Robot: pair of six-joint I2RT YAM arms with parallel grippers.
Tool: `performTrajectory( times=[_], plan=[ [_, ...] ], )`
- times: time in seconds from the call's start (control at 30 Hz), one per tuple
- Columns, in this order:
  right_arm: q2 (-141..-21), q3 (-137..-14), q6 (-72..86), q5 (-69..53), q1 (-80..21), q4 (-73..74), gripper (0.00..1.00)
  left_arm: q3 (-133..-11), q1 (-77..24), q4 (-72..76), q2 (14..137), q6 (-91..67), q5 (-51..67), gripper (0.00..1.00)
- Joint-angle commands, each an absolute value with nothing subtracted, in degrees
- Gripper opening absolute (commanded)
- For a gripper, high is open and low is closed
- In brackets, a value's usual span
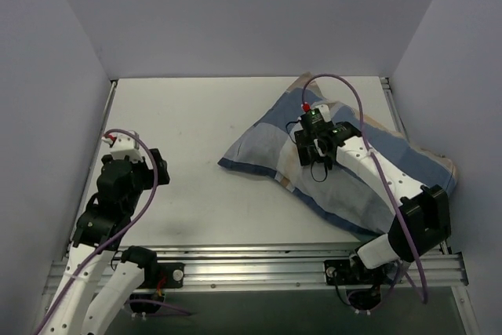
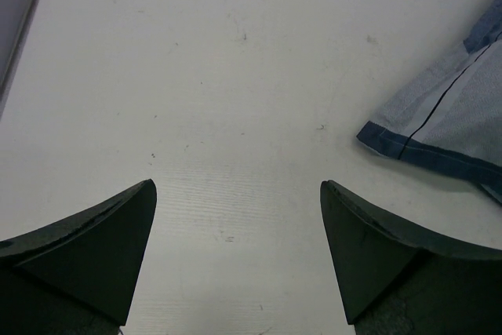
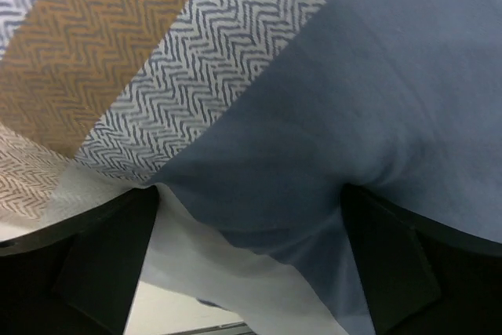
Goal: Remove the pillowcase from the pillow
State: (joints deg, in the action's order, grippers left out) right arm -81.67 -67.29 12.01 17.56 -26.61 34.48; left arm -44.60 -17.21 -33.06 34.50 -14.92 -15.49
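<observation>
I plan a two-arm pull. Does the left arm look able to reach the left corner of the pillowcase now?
Probably yes. Only bare table lies between the open left gripper and the pillowcase corner; nothing stands in the way.

White link shells, black joint housings: left arm, right arm. Purple cable looped per arm. Black wedge fingers.

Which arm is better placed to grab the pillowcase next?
Right. The right gripper is down on the pillowcase, jaws open. The left gripper hangs open over the table, the cloth's corner off to its side.
</observation>
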Motion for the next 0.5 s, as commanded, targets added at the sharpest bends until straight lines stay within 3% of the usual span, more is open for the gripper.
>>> performTrajectory(
  times=[0.0, 0.03, 0.07, 0.17, 0.2, 0.27, 0.47],
  plan=[
    [-87.09, -66.88, 15.29, 27.50, -28.82, 33.76, 0.89, -44.56, -16.44, -29.09, 31.56, -16.17, -19.86, 0.94],
    [-89.54, -66.54, 15.55, 27.77, -29.87, 31.84, 0.80, -44.56, -16.44, -29.35, 31.20, -16.26, -20.12, 0.94],
    [-90.60, -66.36, 15.73, 27.51, -30.23, 30.60, 0.58, -44.56, -16.44, -29.53, 30.94, -16.35, -20.56, 0.94],
    [-94.39, -67.32, 16.08, 25.93, -32.16, 26.55, 0.17, -44.91, -16.44, -30.14, 30.59, -16.44, -21.97, 0.94],
    [-95.18, -68.11, 16.08, 24.71, -32.95, 25.67, 0.10, -45.09, -16.44, -30.32, 30.59, -16.52, -22.93, 0.94],
    [-97.64, -70.47, 16.61, 23.39, -35.32, 24.09, 0.00, -45.00, -16.52, -30.24, 30.59, -16.52, -23.20, 0.94],
    [-104.84, -83.57, 17.58, 18.55, -38.76, 18.73, 0.00, -44.82, -16.52, -30.06, 30.32, -16.44, -22.94, 0.94]
  ],
)
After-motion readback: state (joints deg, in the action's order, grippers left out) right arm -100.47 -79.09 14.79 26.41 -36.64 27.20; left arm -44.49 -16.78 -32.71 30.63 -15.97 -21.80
